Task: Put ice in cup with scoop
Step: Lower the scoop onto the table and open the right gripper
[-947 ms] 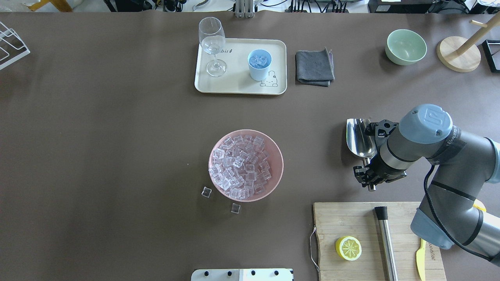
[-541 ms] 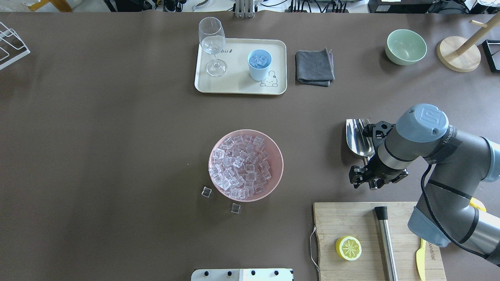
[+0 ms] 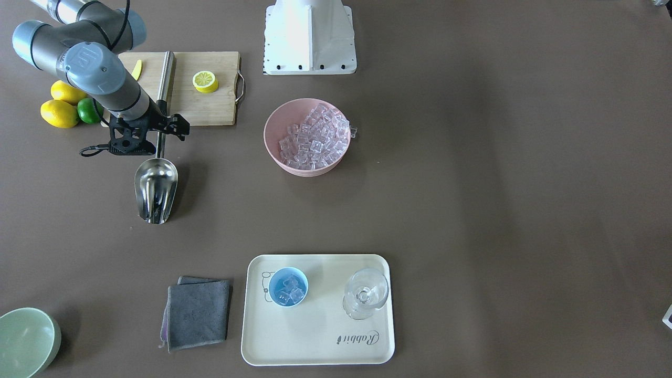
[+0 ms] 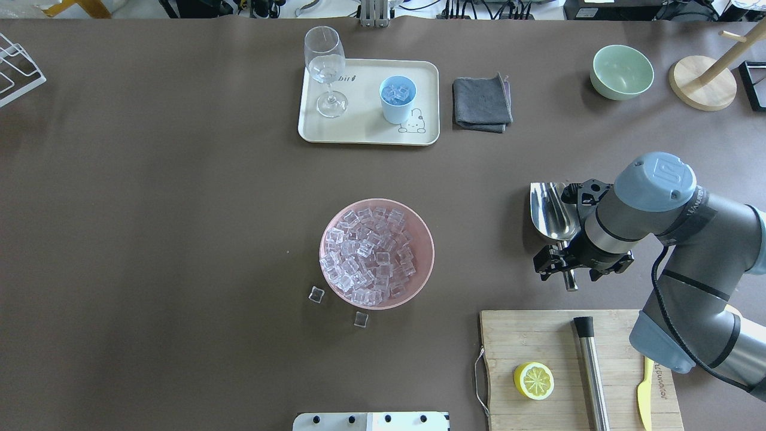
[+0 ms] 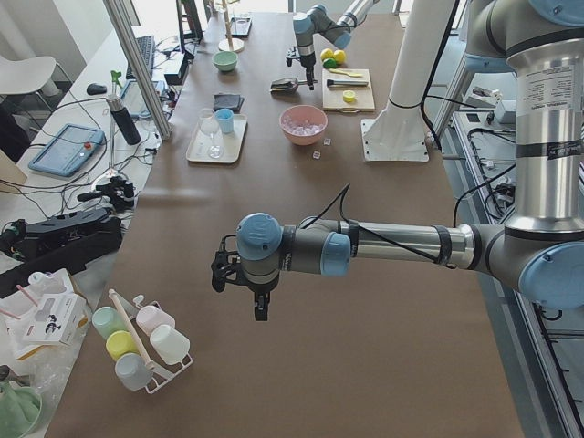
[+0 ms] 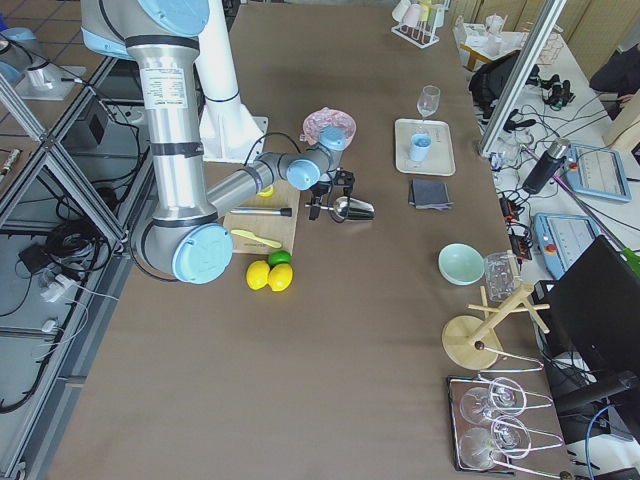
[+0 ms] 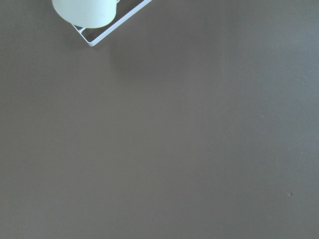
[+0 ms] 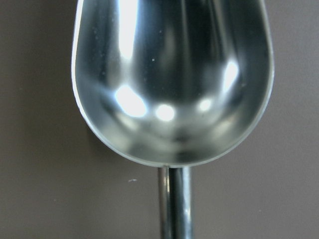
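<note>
- Steel on brown: the scoop [image 4: 553, 209] flat on the tabletop [image 4: 179, 239], trough up, well to the right of the pink bowl [image 4: 426, 263]; points its thin handle back toward the cutting board [image 4: 514, 341].
- Low over that handle, the right end effector [image 4: 574, 269], fingers spread wide to either side of the rod; pinches nothing.
- Fills the right wrist camera with gleaming trough and the first stretch of rod.
- Heaped in the pink bowl at mid-tabletop, the ice [image 4: 368, 257]; two loose cubes [image 4: 316, 294] out on the tabletop just beside the bowl's near rim.
- Far side now: the cup [image 4: 396, 112], light blue, upright on the cream tray [image 4: 365, 129], several clear cubes already inside; shares the tray with a stemmed glass [image 4: 326, 66], the two apart.
- Just right of the tray, a folded grey cloth [image 4: 482, 102]; further right, a pale green bowl [image 4: 622, 72].
- On the cutting board: a lemon half [image 4: 534, 381], a steel cylinder [image 4: 592, 377] with a black tip, a yellow-green knife [image 4: 644, 389].
- Away at the other end of the tabletop, the left end effector [image 5: 260, 306], hanging above bare surface near a rack of cups [image 5: 146, 351]; spread or pressed together, impossible to tell from here.
</note>
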`<state>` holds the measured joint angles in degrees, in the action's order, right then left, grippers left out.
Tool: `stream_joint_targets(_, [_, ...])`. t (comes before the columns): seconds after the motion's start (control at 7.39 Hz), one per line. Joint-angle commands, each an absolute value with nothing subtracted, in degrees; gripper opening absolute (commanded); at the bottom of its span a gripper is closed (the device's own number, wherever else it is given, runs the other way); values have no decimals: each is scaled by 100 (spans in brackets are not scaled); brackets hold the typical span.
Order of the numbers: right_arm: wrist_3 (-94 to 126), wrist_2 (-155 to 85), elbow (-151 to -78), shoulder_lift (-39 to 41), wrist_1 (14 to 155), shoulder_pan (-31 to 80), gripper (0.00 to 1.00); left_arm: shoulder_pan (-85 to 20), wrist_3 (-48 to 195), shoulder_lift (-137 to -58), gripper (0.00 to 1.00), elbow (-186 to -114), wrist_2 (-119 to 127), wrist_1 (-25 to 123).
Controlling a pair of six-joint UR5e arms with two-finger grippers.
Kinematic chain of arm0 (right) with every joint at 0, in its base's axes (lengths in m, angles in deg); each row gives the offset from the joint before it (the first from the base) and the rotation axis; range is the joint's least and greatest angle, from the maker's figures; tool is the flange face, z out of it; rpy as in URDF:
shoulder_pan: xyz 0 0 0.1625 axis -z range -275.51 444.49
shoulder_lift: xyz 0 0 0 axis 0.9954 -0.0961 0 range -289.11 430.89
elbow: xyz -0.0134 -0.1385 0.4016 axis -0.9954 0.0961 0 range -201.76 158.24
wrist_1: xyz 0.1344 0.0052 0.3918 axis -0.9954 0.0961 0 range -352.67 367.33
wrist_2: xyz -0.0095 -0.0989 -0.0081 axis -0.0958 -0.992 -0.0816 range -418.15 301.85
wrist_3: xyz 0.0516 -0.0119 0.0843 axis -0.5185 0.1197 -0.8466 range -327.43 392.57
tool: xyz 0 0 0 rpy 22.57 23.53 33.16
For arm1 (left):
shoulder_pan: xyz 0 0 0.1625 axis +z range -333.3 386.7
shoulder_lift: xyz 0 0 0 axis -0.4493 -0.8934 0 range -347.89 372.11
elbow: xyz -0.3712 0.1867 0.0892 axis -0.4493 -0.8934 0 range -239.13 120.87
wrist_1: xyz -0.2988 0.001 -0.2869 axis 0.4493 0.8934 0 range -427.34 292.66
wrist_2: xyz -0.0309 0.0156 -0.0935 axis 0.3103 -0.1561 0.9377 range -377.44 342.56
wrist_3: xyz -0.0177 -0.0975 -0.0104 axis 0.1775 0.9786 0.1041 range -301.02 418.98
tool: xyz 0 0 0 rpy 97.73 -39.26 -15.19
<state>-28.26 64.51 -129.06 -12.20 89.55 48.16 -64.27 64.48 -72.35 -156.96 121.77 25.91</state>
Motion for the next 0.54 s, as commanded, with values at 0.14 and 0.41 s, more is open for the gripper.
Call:
stream_joint_targets(0.14, [-2816,6384,-13310,-1234,9004,4170,100,-6427,6451,-7235,98,-15686,12177,2591])
stream_joint_targets(0.41, [-2528,6131,-13347,-1243,9109,4098,100,-6427,6451,-7235,98,-15703,12177,2591])
